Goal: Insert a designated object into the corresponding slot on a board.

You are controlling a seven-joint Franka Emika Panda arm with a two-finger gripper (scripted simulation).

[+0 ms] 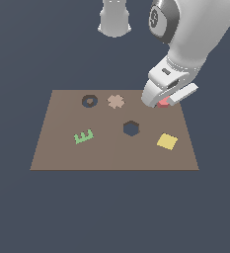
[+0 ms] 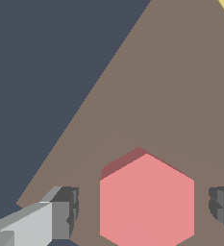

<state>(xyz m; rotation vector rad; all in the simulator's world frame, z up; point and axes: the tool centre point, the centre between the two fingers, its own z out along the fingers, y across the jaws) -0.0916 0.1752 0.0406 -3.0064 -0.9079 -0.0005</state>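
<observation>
Straddling the red hexagonal block (image 2: pixel 147 199), the end effector (image 1: pixel 162 101) sits low over the brown board (image 1: pixel 62 153) with its jaws spread wide. The wrist view shows one finger (image 2: pixel 60 216) on each side of the block, with a clear gap of bare board between each finger and the block, so nothing is gripped. The block lies flat on the board near its far corner on the exterior view's right, mostly hidden there by the end effector. Taking the dark hexagonal slot (image 1: pixel 131 128) as landmark: the block lies beyond it and to the exterior view's right, well apart, and the slot is unfilled. A yellow square tile (image 1: pixel 167 141) lies just right of the slot.
</observation>
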